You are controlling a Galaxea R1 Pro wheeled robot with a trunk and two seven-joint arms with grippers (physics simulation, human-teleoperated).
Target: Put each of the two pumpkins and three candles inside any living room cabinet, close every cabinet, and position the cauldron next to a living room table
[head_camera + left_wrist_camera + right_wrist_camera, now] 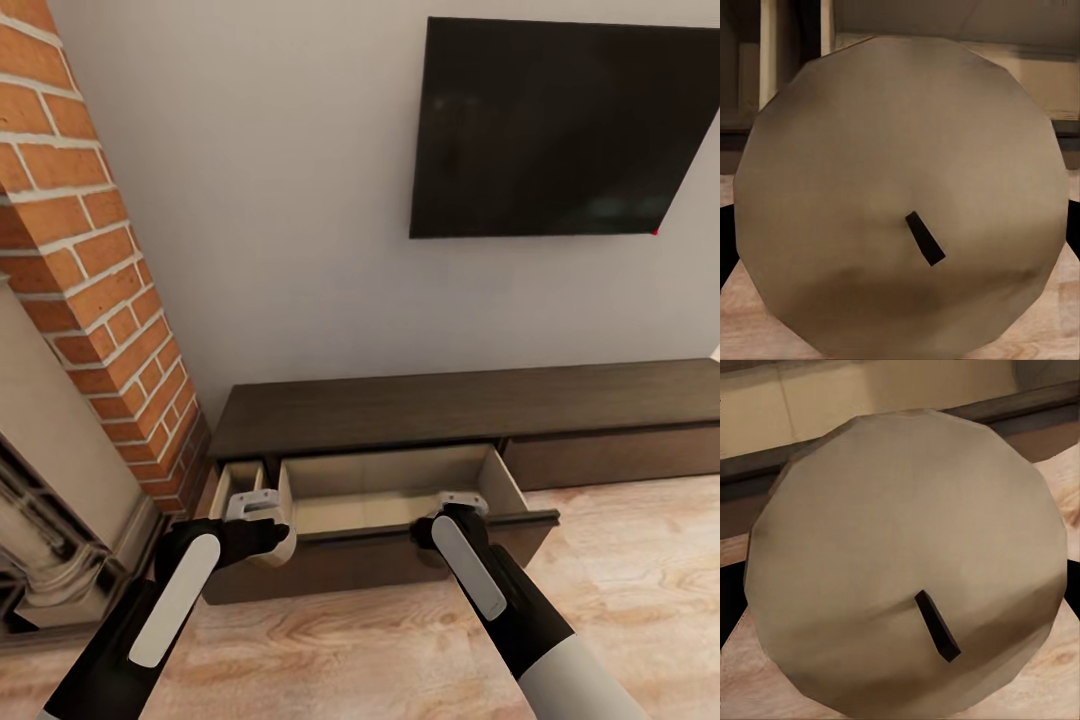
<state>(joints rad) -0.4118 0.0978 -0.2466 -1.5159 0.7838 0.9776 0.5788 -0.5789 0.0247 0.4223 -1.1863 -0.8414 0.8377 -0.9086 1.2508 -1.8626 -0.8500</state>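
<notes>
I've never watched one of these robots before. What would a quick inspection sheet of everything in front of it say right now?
Surface: light wooden floor; dark cabinet top is bare.
Job's things: cabinet's drawer pulled open, pale inside, nothing seen in it; a candle in the left gripper, another candle in the right.
Clutter: nothing seen.
Grippers: left gripper and right gripper each shut on a candle, at the drawer's front edge.
Cables: nothing seen.
Surroundings: black television on a pale wall, brick column at left.

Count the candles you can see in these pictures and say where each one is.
2: one candle in the left gripper, one candle in the right gripper, both at the open cabinet drawer. Others may be hidden.
</notes>
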